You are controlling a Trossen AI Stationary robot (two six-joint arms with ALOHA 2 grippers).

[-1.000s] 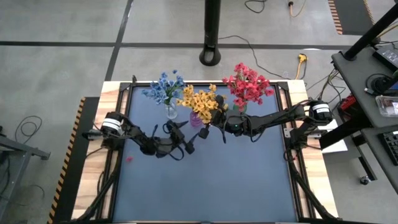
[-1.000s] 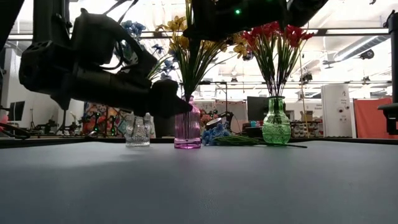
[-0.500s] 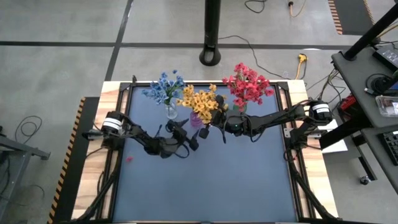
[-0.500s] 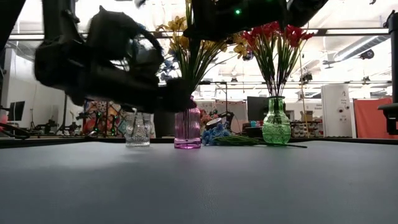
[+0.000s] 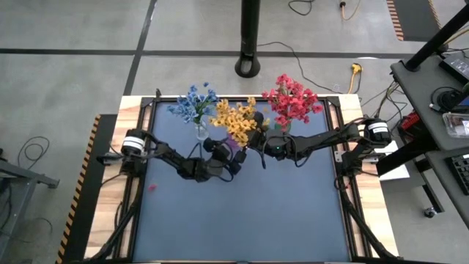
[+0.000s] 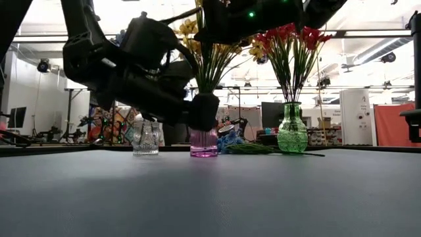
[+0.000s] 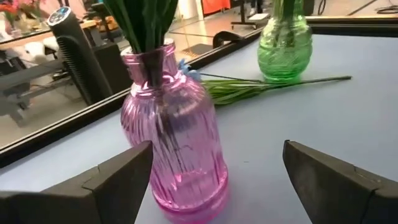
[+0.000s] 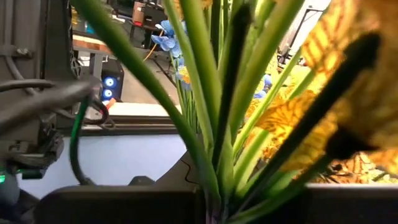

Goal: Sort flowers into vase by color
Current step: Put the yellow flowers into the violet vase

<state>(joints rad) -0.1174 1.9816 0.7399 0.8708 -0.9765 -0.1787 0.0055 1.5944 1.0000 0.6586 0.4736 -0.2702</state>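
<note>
Table (image 5: 242, 220): dark mat, three vases in row at far edge.
Clear vase (image 6: 145, 137): blue flowers (image 5: 192, 103).
Pink vase (image 7: 177, 152): yellow flowers (image 5: 234, 117).
Green vase (image 6: 292, 128): red flowers (image 5: 293, 99).
Loose sprig (image 7: 261, 86): blue blossom, lay flat on mat between pink and green vases.
My left gripper (image 7: 214, 177): fingers wide apart, flanked pink vase base, held nothing, one finger close to glass, contact unclear.
My right gripper (image 5: 258, 132): fingers closed, up among yellow stems above pink vase; grasp on any stem uncertain.
</note>
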